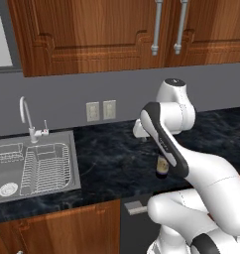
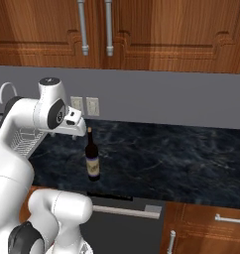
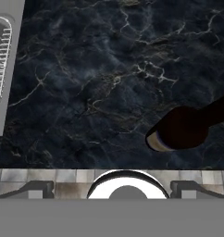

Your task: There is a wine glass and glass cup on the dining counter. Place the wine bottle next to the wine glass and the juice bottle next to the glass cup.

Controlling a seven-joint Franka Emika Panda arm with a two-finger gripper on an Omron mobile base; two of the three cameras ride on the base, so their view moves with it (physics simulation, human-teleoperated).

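Upright, dark long-necked wine bottle (image 2: 92, 159) on veined black worktop (image 2: 166, 163)

Place: a home kitchen, rendered.
Cupboards: reddish-brown wooden wall cabinets (image 1: 92, 34) with metal bar handles (image 1: 156, 27).
Bench: black marble worktop (image 2: 166, 163) with pale veins, wooden base units below.
Sink: steel basin (image 1: 28, 168) holding a wire rack (image 1: 45, 166), curved tap (image 1: 27, 119) behind.
Wall: grey, with two pale sockets (image 1: 100, 110).
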